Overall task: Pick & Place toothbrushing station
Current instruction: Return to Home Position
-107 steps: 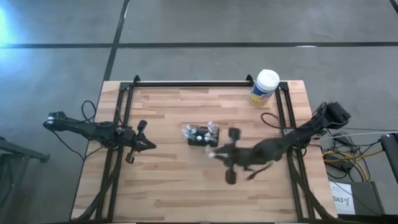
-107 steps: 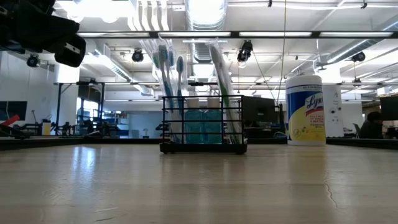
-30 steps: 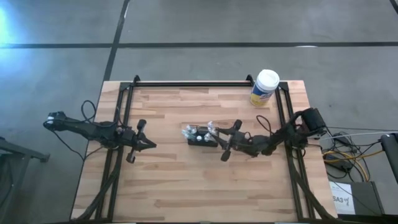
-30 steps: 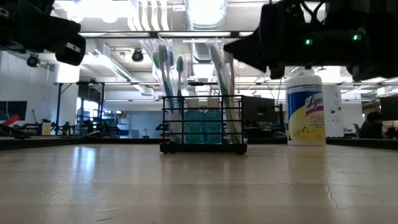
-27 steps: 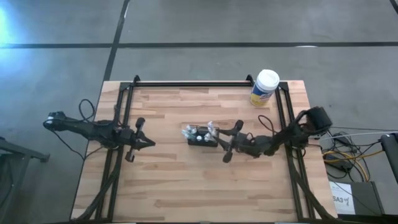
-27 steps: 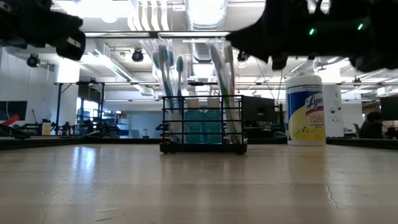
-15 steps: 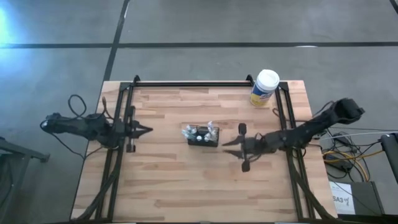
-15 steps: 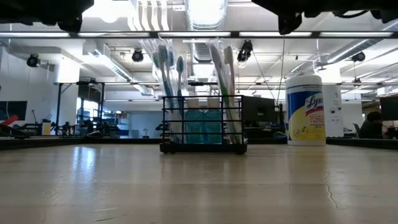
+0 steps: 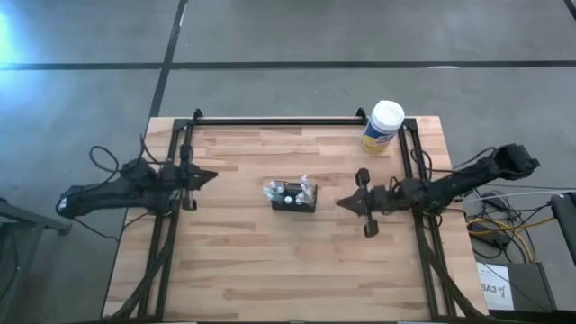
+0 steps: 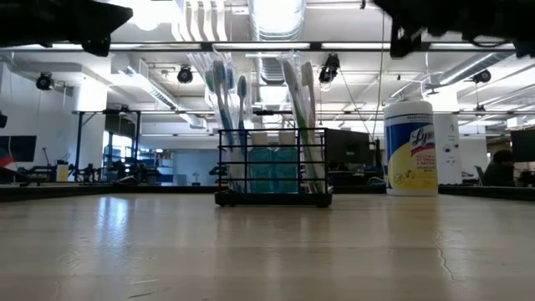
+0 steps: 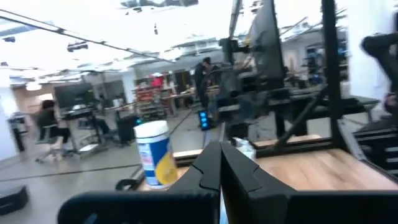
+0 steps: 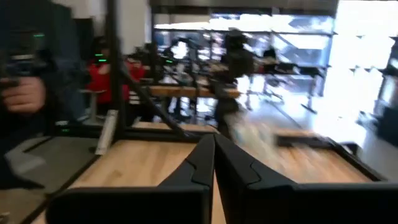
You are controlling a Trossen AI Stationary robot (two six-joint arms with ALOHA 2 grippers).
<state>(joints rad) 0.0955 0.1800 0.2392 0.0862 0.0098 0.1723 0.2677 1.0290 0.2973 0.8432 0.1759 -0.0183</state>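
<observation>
Your basket [image 9: 293, 195] sits near the middle of the worktop [image 9: 270, 270], flat on its base with the open side up. Its long axis runs roughly across the worktop, from the left arm's side toward the right arm's. Toothbrushes [image 10: 220, 79] stand in it with handles down and heads up, leaning a little. In the low view they rise well above its wire walls. A yellow canister with a white lid [image 9: 383, 126] stands at the far right corner, well apart from the basket.

Your left pincer [image 9: 211, 176] hangs over the worktop's left edge with its tips pressed together on nothing. It points toward the basket but is well clear of it. Your right pincer [image 9: 342, 203] is to the right of the basket, near it but not touching. Its tips are also together and empty, aimed at the basket's right end.
</observation>
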